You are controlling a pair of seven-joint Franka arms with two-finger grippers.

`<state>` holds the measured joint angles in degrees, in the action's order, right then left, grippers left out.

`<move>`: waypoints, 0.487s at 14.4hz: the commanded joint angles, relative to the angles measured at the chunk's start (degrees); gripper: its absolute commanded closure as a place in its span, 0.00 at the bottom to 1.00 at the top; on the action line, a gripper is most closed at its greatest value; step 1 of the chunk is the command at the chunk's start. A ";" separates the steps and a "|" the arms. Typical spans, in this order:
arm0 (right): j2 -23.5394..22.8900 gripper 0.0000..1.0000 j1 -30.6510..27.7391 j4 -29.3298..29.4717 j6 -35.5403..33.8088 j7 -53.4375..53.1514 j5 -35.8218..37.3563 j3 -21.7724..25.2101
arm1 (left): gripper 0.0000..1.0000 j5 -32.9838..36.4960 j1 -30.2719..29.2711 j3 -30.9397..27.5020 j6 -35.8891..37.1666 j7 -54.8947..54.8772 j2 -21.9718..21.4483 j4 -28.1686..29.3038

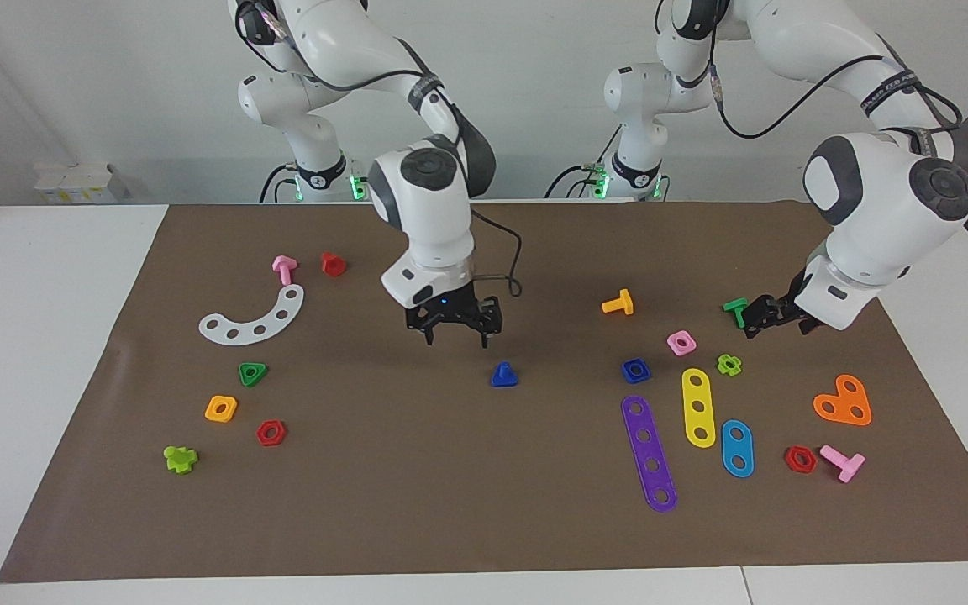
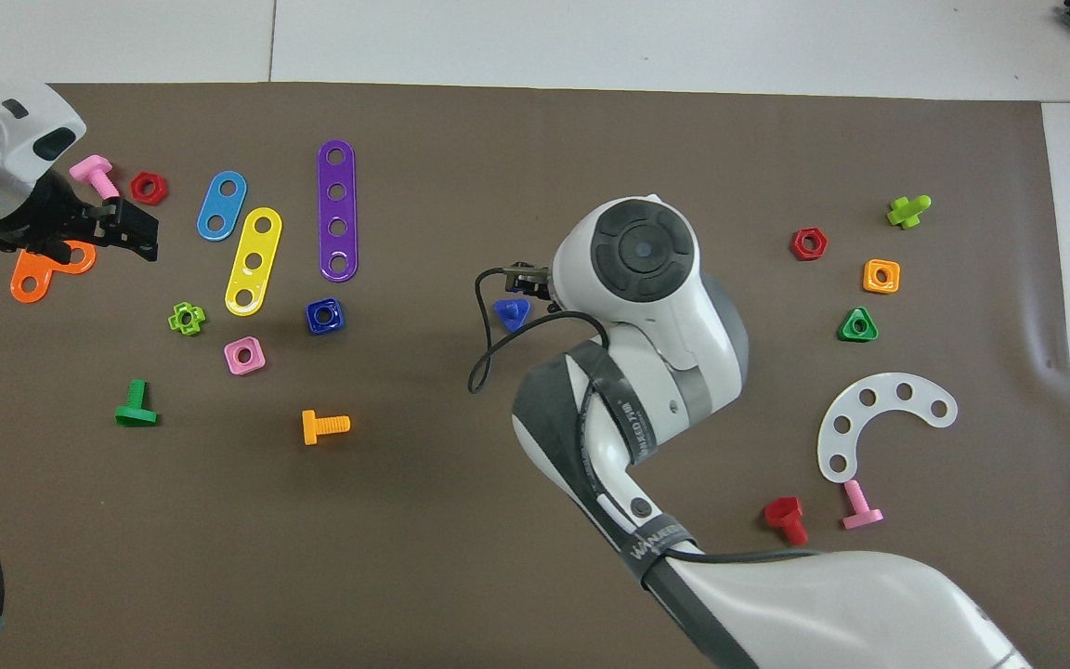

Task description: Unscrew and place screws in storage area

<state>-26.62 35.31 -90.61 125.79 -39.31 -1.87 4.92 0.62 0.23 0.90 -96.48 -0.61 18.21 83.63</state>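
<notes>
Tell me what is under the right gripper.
The right gripper hangs open over bare brown mat, just to the right of the dark-blue triangular screw, not touching it. In the overhead view the wrist covers the mat directly below.
</notes>
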 commanded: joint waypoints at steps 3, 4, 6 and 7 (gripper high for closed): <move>-12.23 0.01 2.39 12.04 3.82 -3.31 1.69 0.18 | 0.00 1.32 0.65 0.95 6.56 -0.35 -2.55 -4.27; -12.23 0.07 2.57 11.60 4.63 -3.14 1.61 0.18 | 0.00 1.32 0.74 1.04 5.52 -0.27 -4.83 -4.18; -11.97 0.20 2.66 11.07 3.59 -2.96 1.70 0.00 | 0.00 0.97 1.35 1.39 5.94 -0.27 -7.47 -3.56; -11.62 0.24 2.92 9.94 3.15 -2.96 1.70 0.00 | 0.00 1.05 1.61 1.39 6.64 -0.09 -8.70 -2.87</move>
<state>-38.49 38.28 -80.81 130.07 -41.95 -1.01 5.12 0.74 0.71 2.57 -91.26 -0.61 13.00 78.96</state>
